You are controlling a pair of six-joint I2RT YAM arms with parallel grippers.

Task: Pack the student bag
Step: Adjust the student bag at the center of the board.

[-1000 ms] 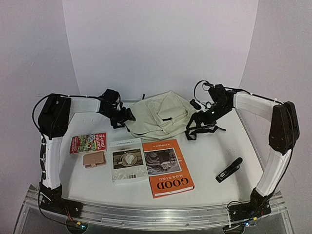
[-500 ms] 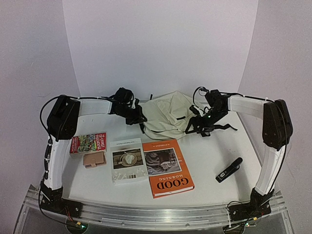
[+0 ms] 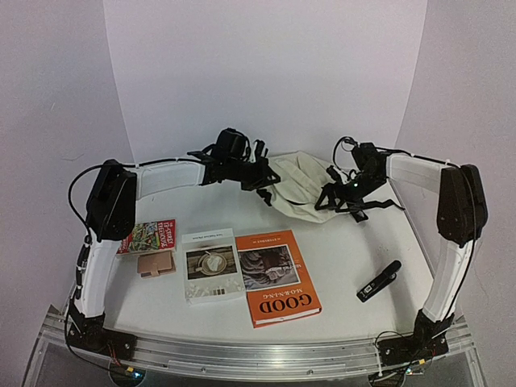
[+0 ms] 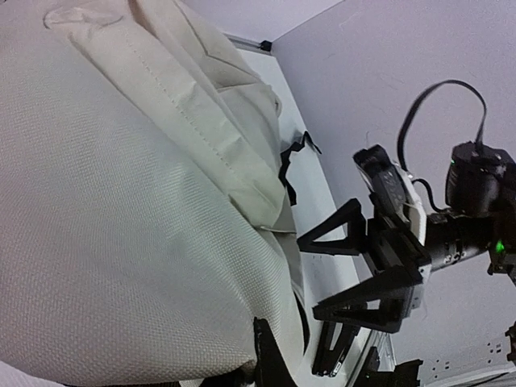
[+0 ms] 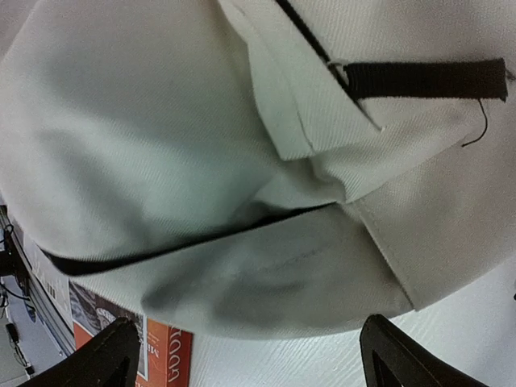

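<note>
The student bag [image 3: 305, 179] is a cream fabric backpack with black straps, bunched up at the back of the table. My left gripper [image 3: 264, 192] is at its left edge, shut on a fold of the cream fabric. In the left wrist view the bag [image 4: 121, 201] fills the left of the frame and one dark finger [image 4: 272, 359] shows against the cloth. My right gripper [image 3: 335, 197] stands open at the bag's right side, beside the black straps. In the right wrist view its fingers [image 5: 109, 355] are wide apart with the bag [image 5: 201, 145] just beyond them and nothing between.
Near the front lie an orange book [image 3: 278, 278], a white book [image 3: 211, 264], a red book [image 3: 145, 236] and a tan wallet [image 3: 156, 264]. A black stick-shaped device [image 3: 379, 281] lies front right. White walls close in the back and sides.
My left gripper has shut and swept right along the back, and the bag has shifted right and bunched up with it. The right gripper stayed open by the straps.
</note>
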